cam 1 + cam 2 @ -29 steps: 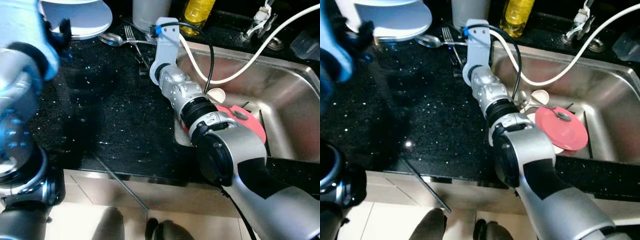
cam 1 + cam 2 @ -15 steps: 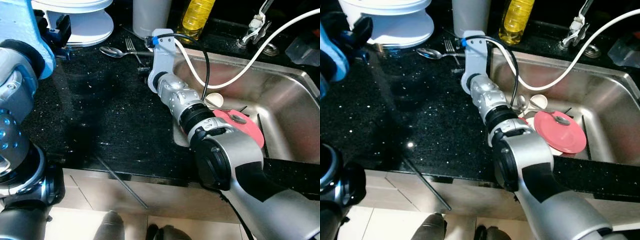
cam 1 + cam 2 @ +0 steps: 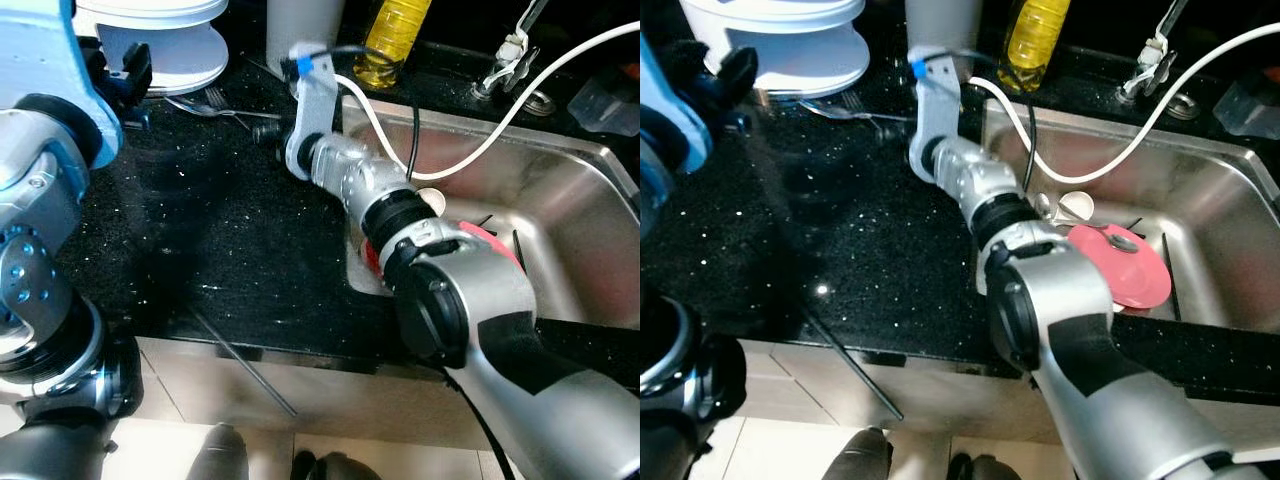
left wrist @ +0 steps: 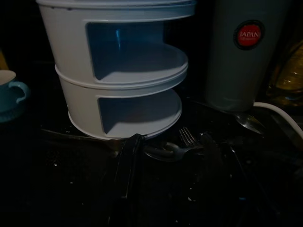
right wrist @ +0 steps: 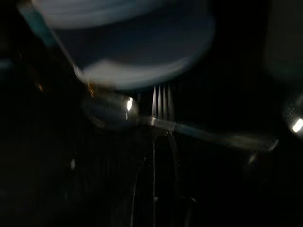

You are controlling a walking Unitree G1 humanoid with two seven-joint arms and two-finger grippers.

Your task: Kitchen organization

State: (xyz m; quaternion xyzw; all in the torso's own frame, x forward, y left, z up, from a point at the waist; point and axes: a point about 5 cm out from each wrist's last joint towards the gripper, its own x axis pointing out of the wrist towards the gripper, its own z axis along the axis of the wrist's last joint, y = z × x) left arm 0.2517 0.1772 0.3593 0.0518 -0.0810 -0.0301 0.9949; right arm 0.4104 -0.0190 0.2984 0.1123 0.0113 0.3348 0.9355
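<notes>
Here you see the speckled black stone counter [image 3: 230, 230] beside the steel sink [image 3: 1220, 200]. Your right gripper [image 3: 883, 125] reaches the shiny metal spoon [image 3: 190, 103] and fork [image 3: 215, 97] lying below the white round rack [image 4: 123, 71]; its jaws I cannot tell.

A black speckled countertop [image 3: 200, 230] carries a white two-tier round container [image 4: 123, 71] at the back, with a spoon [image 3: 830, 108] and a fork [image 4: 189, 139] lying just in front of it. A grey cup [image 4: 244, 52] and a yellow bottle [image 3: 392, 35] stand beside them, near the steel sink [image 3: 560, 210] set into the counter.
</notes>
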